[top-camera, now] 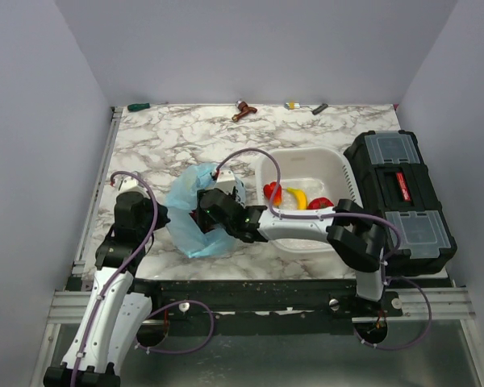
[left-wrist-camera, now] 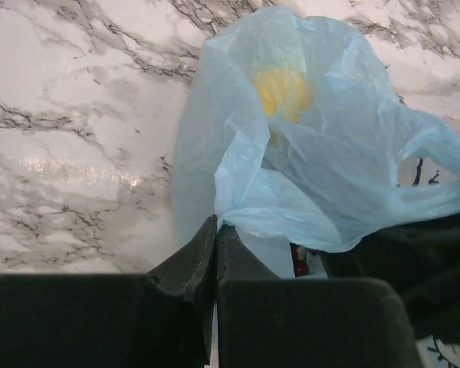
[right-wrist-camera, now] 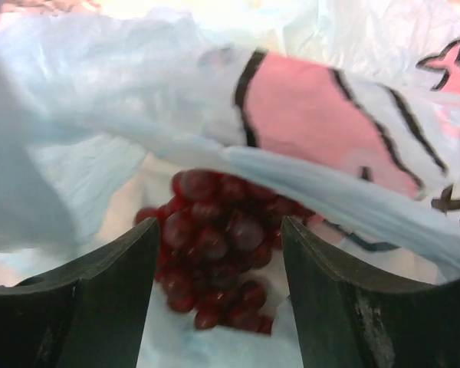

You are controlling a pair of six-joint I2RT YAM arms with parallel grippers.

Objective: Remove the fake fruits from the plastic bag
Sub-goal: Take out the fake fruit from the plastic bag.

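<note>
Banana in basket. Grapes, lemon inside bag. Left gripper pinches bag. Right gripper spread wide round grapes.

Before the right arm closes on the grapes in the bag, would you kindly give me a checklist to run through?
1. Left gripper holding the bag: ok, shut on a fold of its edge.
2. Right gripper open: ok, fingers spread wide.
3. Grapes between those fingers: ok, the bunch sits in the gap.
4. Bag film clear of the pinch: cannot tell, a printed fold hangs just above the grapes.
5. Round yellow fruit accounted for: ok, inside the bag, showing through the film.
6. Basket has room: ok, bare floor beside the banana.
</note>
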